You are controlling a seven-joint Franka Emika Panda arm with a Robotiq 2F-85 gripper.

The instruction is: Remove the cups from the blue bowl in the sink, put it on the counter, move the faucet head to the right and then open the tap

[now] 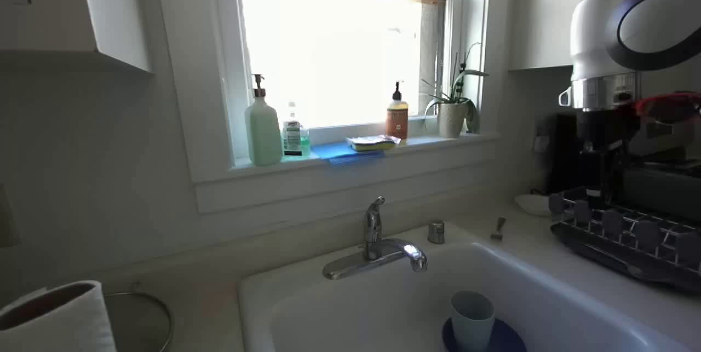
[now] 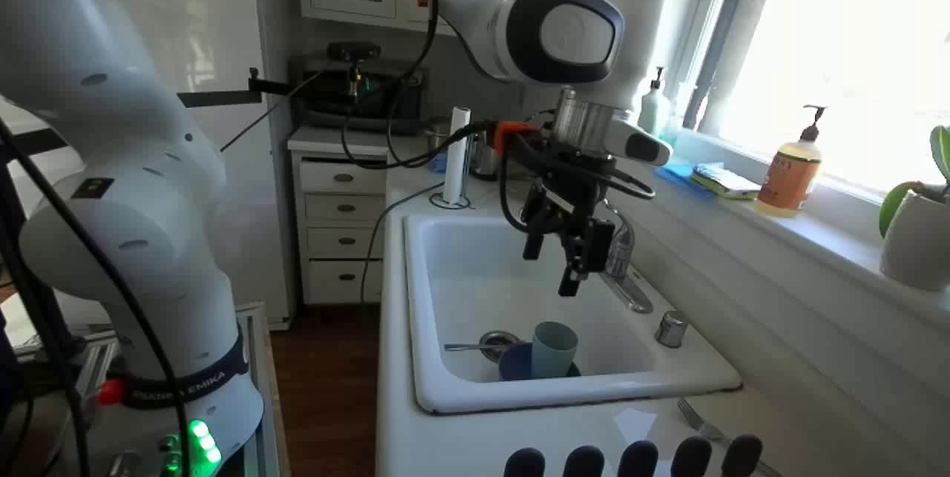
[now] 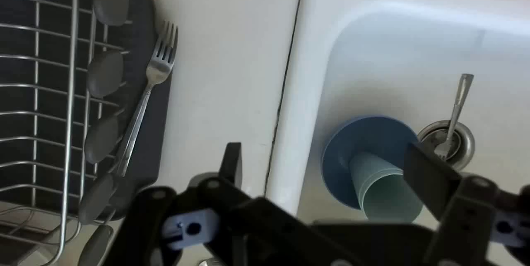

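Pale green cups point(image 3: 387, 197), at least two nested, stand in the blue bowl point(image 3: 352, 137) on the sink floor. The cups also show in both exterior views point(image 1: 473, 319) point(image 2: 554, 349), as does the bowl point(image 1: 509, 338) point(image 2: 514, 363). My gripper point(image 3: 331, 171) is open and empty above the sink's edge; in the wrist view one finger overlaps the cups' rim and the other lies over the counter point(image 3: 223, 88). It hangs above the sink point(image 2: 519, 395) in an exterior view point(image 2: 551, 268). The chrome faucet point(image 1: 402, 250), with its handle point(image 1: 373, 223) upright, stands behind the basin.
A dish rack point(image 3: 71, 104) with grey prongs and a fork point(image 3: 159, 69) lie beside the sink. Another fork point(image 3: 458, 96) rests in the drain point(image 3: 468, 146). A chrome cap point(image 1: 436, 231) stands near the faucet. A paper towel roll point(image 2: 456, 158) stands beyond the sink. Bottles point(image 1: 264, 133) line the sill.
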